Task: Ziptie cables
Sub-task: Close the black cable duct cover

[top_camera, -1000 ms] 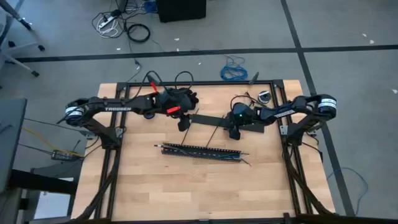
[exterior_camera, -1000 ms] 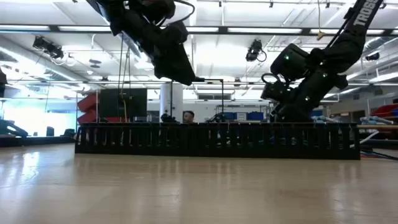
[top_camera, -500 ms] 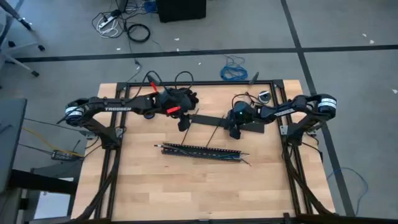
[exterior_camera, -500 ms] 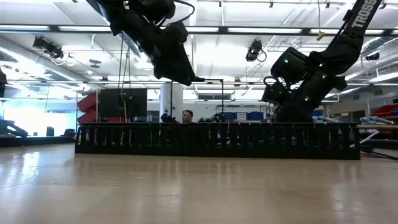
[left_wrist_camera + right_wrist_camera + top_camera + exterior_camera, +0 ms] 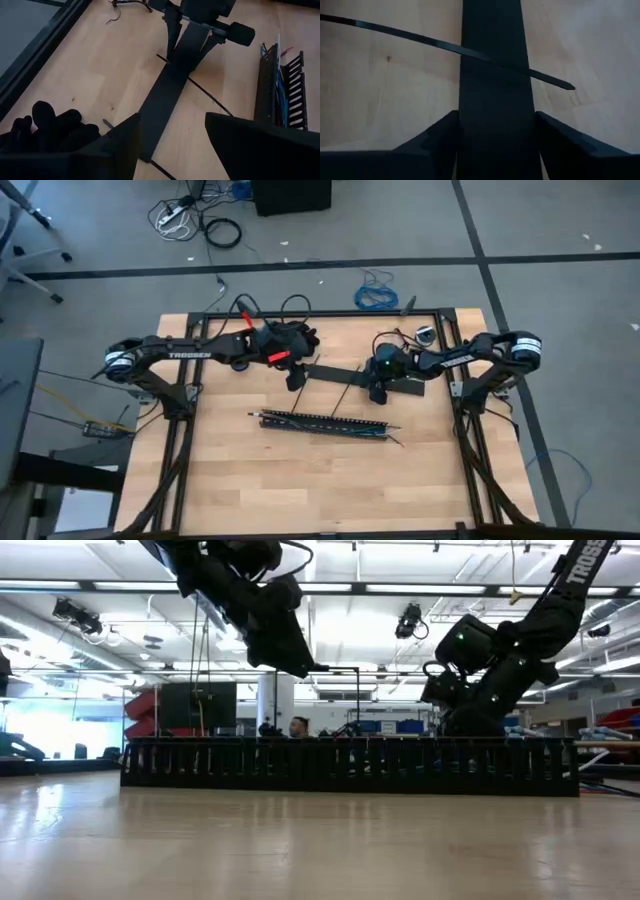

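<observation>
White "TROSSEN" lettering marks the left arm (image 5: 190,354), while both the left gripper (image 5: 294,379) and right gripper (image 5: 377,392) spread wide over a flat black strip (image 5: 338,371) near frame center.

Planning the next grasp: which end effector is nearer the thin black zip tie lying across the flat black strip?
Right. The right end effector sits over the strip close by the zip tie; the left end effector is at the strip's other end, farther off.

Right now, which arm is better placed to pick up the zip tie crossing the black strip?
Probably right: the right hand sits nearer the zip tie, which crosses the black strip just ahead of it; the left hand is farther.
</observation>
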`<action>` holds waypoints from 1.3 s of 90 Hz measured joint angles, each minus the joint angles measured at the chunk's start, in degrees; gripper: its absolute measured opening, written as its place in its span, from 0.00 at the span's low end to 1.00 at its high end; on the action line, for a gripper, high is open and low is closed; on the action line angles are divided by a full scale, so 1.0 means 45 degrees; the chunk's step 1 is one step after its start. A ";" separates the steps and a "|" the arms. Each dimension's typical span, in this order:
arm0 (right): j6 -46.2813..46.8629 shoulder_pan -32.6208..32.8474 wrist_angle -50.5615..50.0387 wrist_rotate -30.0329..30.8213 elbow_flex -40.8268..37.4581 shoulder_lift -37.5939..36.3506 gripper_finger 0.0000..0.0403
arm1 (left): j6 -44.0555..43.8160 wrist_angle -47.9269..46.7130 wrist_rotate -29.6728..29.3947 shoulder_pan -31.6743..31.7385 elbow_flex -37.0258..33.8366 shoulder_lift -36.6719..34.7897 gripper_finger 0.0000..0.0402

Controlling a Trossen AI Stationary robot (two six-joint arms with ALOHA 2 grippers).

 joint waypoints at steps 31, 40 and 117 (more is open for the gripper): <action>-0.0151 0.0000 0.0235 0.0627 0.0032 0.0010 0.58 | 0.0000 0.0000 0.0000 0.0000 0.0000 0.0000 0.53; -0.0257 -0.0005 0.0293 0.0939 0.0035 0.0000 0.57 | 0.0000 0.0000 0.0000 0.0000 0.0000 0.0000 0.53; -0.0884 -0.0131 -0.1798 0.3738 0.0040 -0.5661 0.45 | 0.0583 -0.0672 -0.0299 0.0039 0.0005 0.0000 0.53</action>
